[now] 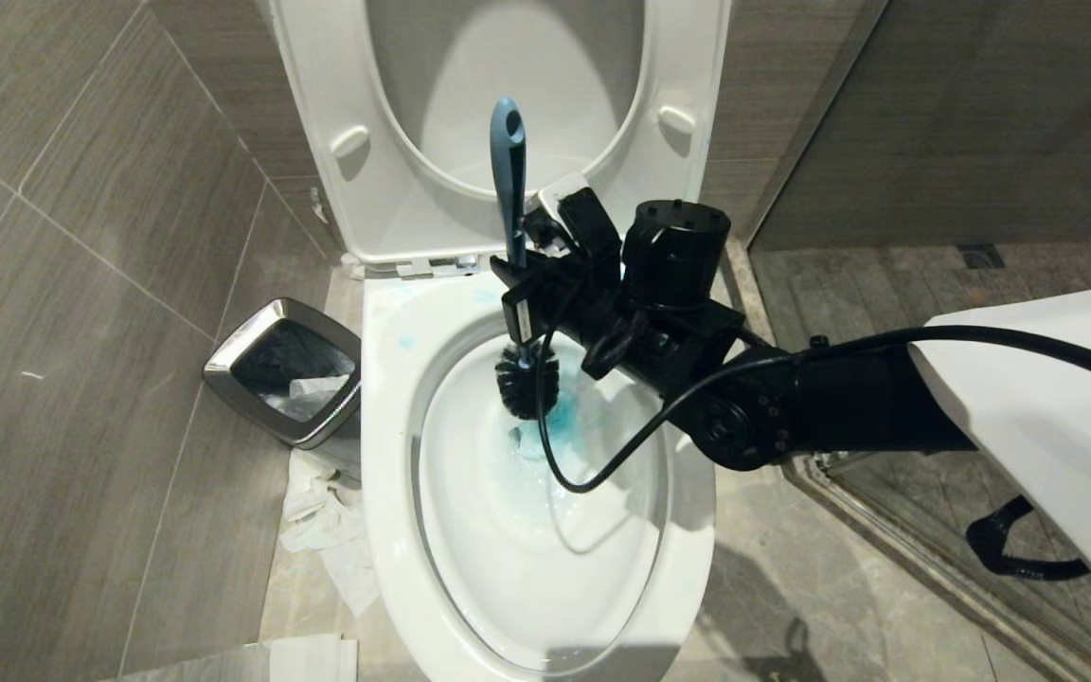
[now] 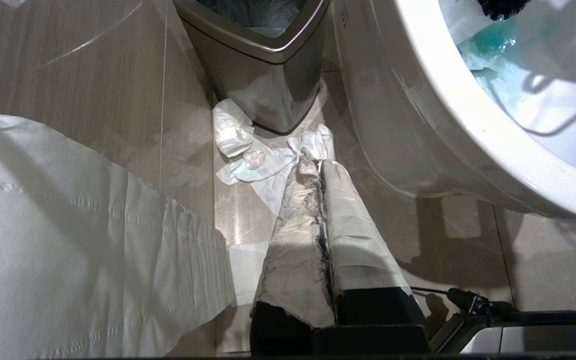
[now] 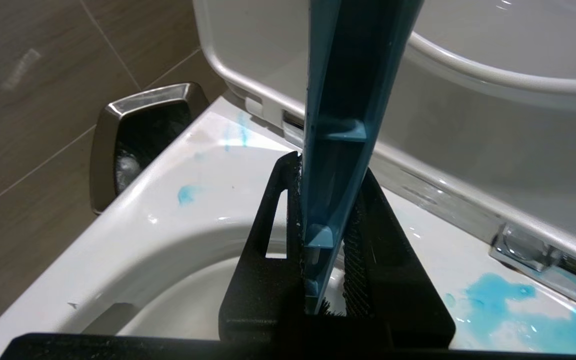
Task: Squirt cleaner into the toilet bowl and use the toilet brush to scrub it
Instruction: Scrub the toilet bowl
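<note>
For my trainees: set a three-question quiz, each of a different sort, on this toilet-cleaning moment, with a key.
1. True or false: the right gripper is shut on the toilet brush.
2. Where is the brush's bristle head? A in the waste bin; B inside the toilet bowl; C on the floor.
3. Fill in: the smears on the bowl's rim are coloured ____.

Key: 1 true; 2 B; 3 blue.
</note>
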`<state>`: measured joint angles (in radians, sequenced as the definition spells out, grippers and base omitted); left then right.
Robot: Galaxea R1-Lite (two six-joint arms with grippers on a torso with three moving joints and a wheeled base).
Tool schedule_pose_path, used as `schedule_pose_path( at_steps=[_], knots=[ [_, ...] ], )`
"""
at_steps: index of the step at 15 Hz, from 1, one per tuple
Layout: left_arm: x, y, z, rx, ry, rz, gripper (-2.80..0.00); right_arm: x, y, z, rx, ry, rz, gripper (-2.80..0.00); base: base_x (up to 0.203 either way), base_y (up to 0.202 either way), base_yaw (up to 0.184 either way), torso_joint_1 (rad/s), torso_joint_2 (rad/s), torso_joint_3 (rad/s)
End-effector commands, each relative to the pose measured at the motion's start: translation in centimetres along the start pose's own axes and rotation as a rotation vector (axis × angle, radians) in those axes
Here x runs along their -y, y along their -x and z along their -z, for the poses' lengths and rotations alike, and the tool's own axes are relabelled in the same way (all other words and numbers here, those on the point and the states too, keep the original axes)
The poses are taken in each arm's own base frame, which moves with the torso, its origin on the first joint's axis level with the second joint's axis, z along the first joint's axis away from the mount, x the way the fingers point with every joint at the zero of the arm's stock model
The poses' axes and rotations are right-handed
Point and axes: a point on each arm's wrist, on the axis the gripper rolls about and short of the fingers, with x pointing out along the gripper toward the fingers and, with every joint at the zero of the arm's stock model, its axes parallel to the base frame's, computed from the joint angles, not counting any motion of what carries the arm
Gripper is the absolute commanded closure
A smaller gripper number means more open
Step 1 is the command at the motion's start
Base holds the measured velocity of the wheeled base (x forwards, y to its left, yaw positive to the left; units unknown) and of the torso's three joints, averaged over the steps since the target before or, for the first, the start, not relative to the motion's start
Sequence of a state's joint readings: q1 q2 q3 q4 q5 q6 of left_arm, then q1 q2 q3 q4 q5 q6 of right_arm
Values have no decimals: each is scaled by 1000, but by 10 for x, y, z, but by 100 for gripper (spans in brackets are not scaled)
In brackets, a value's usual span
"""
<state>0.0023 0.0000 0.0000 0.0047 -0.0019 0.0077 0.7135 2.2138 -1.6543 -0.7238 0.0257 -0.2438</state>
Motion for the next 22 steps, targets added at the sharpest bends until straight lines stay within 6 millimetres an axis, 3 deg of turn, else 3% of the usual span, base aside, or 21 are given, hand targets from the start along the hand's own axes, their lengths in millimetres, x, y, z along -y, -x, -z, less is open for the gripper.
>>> schedule_pose_path(
  at_steps=[1, 3, 9, 12, 14, 17, 19, 22],
  knots=[
    [0, 0, 0, -1, 0, -1, 0, 4, 2, 0, -2, 5, 8, 0, 0, 0, 0, 0, 0, 0],
    [0, 0, 0, -2, 2, -1, 0, 2, 4, 11, -38, 8, 1, 0, 0, 0, 0, 0, 0, 0],
    [0, 0, 0, -1, -1, -1, 0, -13, -17, 79, -149, 12, -19, 0, 0, 0, 0, 0, 0, 0],
    [0, 0, 0, -1, 0, -1, 0, -10, -25, 111, -197, 17, 8, 0, 0, 0, 0, 0, 0, 0],
    [0, 0, 0, -1, 0, -1, 0, -3, -33, 119, -187, 29, 48, 0, 0, 0, 0, 0, 0, 0],
    [0, 0, 0, -1, 0, -1, 0, 10, -37, 108, -152, 37, 112, 0, 0, 0, 0, 0, 0, 0],
    [0, 0, 0, -1, 0, -1, 0, 11, -33, 79, -103, 33, 119, 0, 0, 0, 0, 0, 0, 0],
    [0, 0, 0, -1, 0, -1, 0, -8, -20, 24, -17, 17, 102, 0, 0, 0, 0, 0, 0, 0]
  ],
)
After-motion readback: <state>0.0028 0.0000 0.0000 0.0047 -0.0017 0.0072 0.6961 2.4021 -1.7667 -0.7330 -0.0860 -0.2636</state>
